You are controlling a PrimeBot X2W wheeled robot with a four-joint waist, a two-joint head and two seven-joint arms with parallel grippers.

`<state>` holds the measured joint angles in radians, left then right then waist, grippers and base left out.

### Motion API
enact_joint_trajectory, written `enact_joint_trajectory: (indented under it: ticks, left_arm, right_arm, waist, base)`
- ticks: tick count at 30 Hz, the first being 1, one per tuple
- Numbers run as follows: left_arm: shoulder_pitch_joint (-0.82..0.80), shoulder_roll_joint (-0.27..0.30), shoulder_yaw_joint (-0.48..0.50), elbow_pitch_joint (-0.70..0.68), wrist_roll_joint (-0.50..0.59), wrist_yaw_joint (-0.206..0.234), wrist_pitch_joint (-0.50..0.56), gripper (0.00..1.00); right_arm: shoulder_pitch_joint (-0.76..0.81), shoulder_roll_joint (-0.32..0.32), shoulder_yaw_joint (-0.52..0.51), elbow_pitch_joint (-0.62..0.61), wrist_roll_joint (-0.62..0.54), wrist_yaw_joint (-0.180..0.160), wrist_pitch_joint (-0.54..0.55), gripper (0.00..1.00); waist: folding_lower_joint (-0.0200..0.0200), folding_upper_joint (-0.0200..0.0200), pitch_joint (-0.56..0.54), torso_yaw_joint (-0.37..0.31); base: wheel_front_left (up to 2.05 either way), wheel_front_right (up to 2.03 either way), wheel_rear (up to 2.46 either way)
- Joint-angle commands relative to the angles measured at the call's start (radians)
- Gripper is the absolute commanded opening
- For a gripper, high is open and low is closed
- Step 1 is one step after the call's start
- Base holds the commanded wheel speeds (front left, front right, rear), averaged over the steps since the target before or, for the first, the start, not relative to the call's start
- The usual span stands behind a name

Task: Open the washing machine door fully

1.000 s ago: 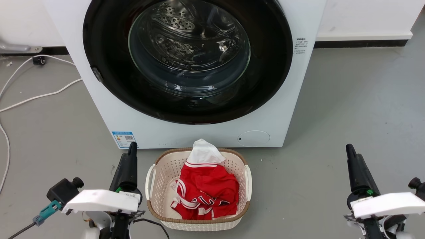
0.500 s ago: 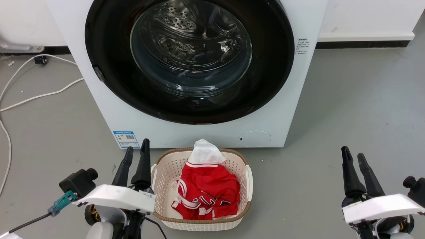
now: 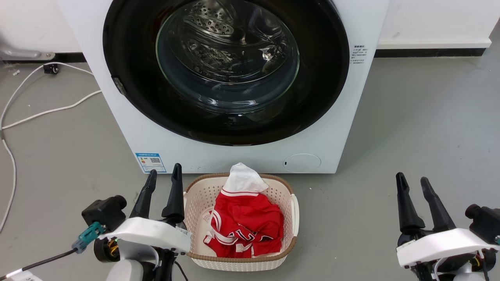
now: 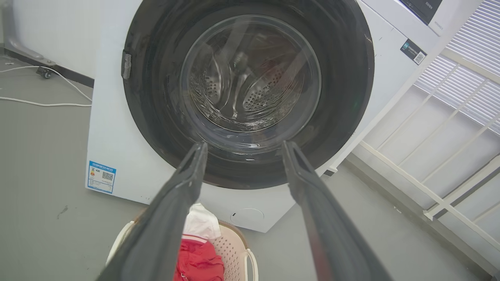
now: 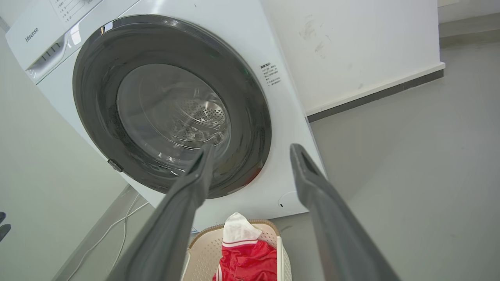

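The washing machine door (image 3: 129,93), round and glossy black with a clear bulging window, lies flat against the white machine front (image 3: 117,128), closed; a small grey latch tab sits on its left rim. It also shows in the left wrist view as the door (image 4: 156,128) and in the right wrist view as the door (image 5: 97,113). My left gripper (image 3: 164,177) hovers low at the lower left, open, well short of the door. My right gripper (image 3: 412,183) hangs at the lower right, open and holding nothing. From the wrists, left gripper (image 4: 242,146) and right gripper (image 5: 252,150) both point toward the door.
A cream laundry basket (image 3: 195,195) holding red and white clothes (image 3: 244,222) stands on the grey floor right before the machine, between my arms. White cables (image 3: 50,111) trail across the floor at the left. A white railing (image 4: 429,187) runs beside the machine's right.
Both grippers stayed open over the last second. The left arm has shifted right toward the basket, and the right arm has moved slightly left. The head view drifted a little.
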<state>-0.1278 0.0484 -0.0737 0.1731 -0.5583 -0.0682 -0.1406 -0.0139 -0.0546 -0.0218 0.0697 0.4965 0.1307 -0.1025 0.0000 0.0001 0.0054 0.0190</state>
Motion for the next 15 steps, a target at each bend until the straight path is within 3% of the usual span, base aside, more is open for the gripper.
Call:
enact_joint_trajectory:
  ticks: [1,15]
  left_arm:
    - [-0.023,0.003,-0.003,-0.007,0.032,0.006,-0.009,1.0]
    - [-0.028,0.01,-0.026,0.006,0.201,0.019,-0.044,1.0]
  right_arm:
    - [0.001,0.002,-0.001,-0.013,-0.035,0.0,-0.003,1.0]
    - [0.012,0.003,-0.008,-0.027,-0.189,0.0,0.004,1.0]
  waist:
    - [0.0,-0.0001,0.0,0.001]
    - [0.0,-0.0001,0.001,0.011]
  base:
    - [0.0,0.0,0.0]
    - [0.0,0.0,0.0]
